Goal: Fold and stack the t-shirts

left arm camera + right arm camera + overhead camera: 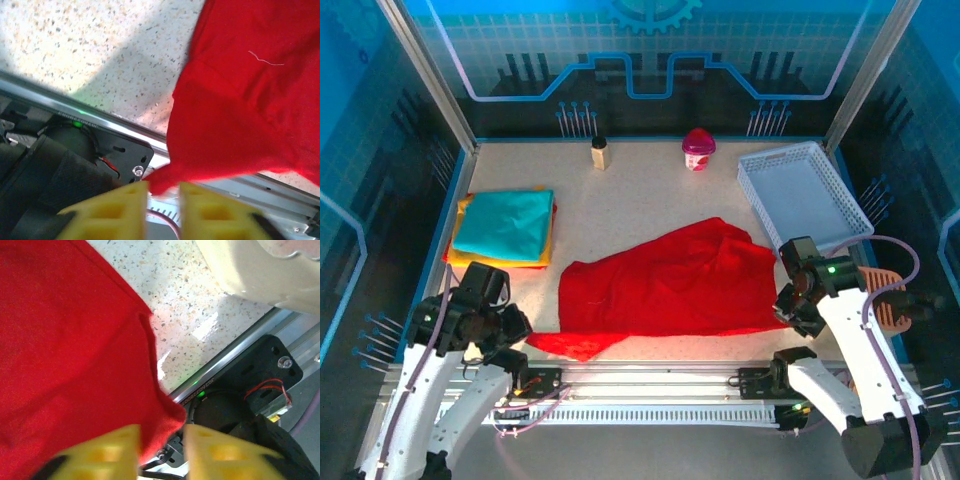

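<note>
A large bright red t-shirt (pixel 660 285) lies crumpled and spread across the middle of the table. Its near-left corner (pixel 160 181) hangs over the front rail between the yellow fingers of my left gripper (pixel 164 189), whose jaws stand apart, so the cloth is not pinched. Its near-right corner (pixel 165 425) sits in the same way between the parted fingers of my right gripper (pixel 162 434). In the top view the left gripper (pixel 520 330) and right gripper (pixel 786 306) are at the shirt's two near corners. A folded stack with a teal t-shirt (pixel 505 224) on top of yellow and orange ones lies at far left.
A white lattice basket (pixel 752 195) stands at the back right. A small brown bottle (pixel 600 152) and a pink-lidded jar (pixel 698 148) stand by the back wall. A metal rail (pixel 650 375) with the arm bases runs along the near edge.
</note>
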Tool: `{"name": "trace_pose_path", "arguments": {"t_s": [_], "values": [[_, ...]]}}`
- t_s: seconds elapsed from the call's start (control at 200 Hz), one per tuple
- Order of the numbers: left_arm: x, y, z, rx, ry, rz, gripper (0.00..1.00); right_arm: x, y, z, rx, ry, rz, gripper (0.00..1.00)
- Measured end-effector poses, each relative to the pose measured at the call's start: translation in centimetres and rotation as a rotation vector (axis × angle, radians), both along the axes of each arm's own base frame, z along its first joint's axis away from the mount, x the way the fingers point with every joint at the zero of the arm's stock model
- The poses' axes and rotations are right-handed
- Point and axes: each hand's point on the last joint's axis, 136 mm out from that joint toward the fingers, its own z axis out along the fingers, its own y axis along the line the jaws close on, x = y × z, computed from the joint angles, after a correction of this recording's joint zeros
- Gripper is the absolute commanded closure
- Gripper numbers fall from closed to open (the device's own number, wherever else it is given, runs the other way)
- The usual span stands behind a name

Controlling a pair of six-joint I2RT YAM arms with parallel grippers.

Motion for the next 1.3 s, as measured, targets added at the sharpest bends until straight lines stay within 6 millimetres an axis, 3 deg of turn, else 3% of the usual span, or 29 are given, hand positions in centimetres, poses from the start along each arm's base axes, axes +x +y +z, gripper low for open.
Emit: {"name": "trace_pose_path", "arguments": {"t_s": [0.035,0.09,0.16,0.215,0.345,0.615,0.735,0.896,1.001,1.131,1.296], "values": [[0.0,0.0,0.0,0.001,0.004,0.001,0.56,0.0,0.0,0.0,0.000,-0.002,0.003,0.40],[-0.1,0.0,-0.1,0.002,0.011,-0.003,0.49,0.2,0.1,0.0,0.001,-0.006,0.017,0.36],[0.0,0.0,-0.1,0.007,0.019,-0.009,0.47,0.4,0.2,-0.4,0.005,-0.012,0.031,0.34],[0.1,0.0,-0.2,0.012,0.026,-0.016,0.45,0.7,0.3,-0.7,0.012,-0.014,0.052,0.23],[1.8,-0.3,-0.1,0.023,0.028,-0.054,0.45,2.7,1.2,-0.9,0.047,-0.063,0.106,0.23],[11.6,-2.9,-1.0,0.009,-0.059,-0.169,0.43,10.9,5.6,-0.4,0.202,-0.312,0.375,0.17],[16.0,-4.2,-1.6,-0.013,-0.099,-0.210,0.43,14.4,7.1,-0.5,0.215,-0.339,0.473,0.10],[21.0,-5.7,-3.2,-0.040,-0.138,-0.235,0.42,19.9,9.3,-0.4,0.190,-0.358,0.628,0.07],[24.0,-6.6,-4.2,-0.037,-0.134,-0.264,0.43,23.1,10.7,-1.2,0.177,-0.351,0.699,0.05],[28.2,-8.0,-5.5,-0.022,-0.138,-0.317,0.46,25.7,11.4,-2.7,0.161,-0.323,0.740,0.03],[31.1,-9.6,-8.2,-0.003,-0.104,-0.369,0.49,28.1,11.5,-5.2,0.134,-0.265,0.752,0.01]]}}
